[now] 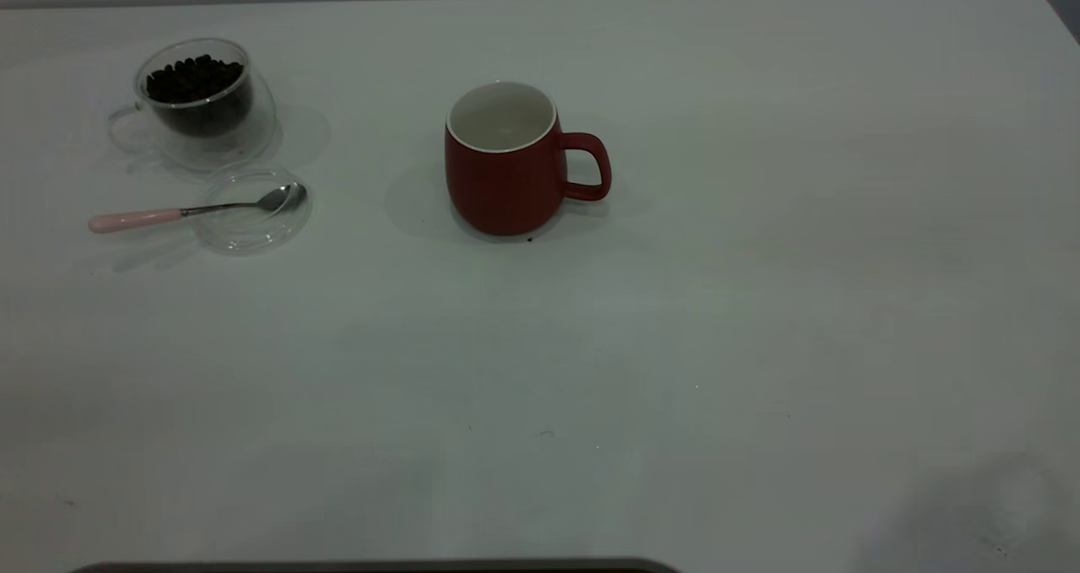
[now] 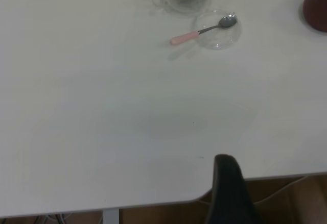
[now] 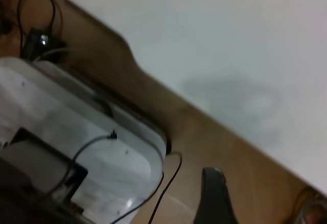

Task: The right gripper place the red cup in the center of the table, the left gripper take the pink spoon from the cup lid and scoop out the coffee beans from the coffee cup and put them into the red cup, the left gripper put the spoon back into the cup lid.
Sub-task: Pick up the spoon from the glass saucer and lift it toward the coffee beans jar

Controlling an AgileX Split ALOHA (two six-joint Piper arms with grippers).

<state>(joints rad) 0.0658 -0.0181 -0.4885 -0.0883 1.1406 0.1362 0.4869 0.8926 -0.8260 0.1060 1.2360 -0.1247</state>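
At the left of the table (image 1: 759, 303) we see the glass cup (image 1: 202, 100) holding the coffee beans (image 1: 194, 77). Just in front of it lies the lid (image 1: 253, 227), with the spoon (image 1: 198, 211) resting bowl-in-lid and its pink handle sticking out over the table, away from the red cup (image 1: 504, 168).

The red cup stands upright near the middle, handle turned away from the glass cup, so we judge the next step is fetching the spoon.

We keep the left end effector (image 2: 230, 193) back at the table edge, well apart from the spoon; we cannot tell how far it is open. We should grip the handle, clear of the lid rim, and lift level.

The right end effector (image 3: 214, 198) is off the table and moving; its opening we cannot tell.
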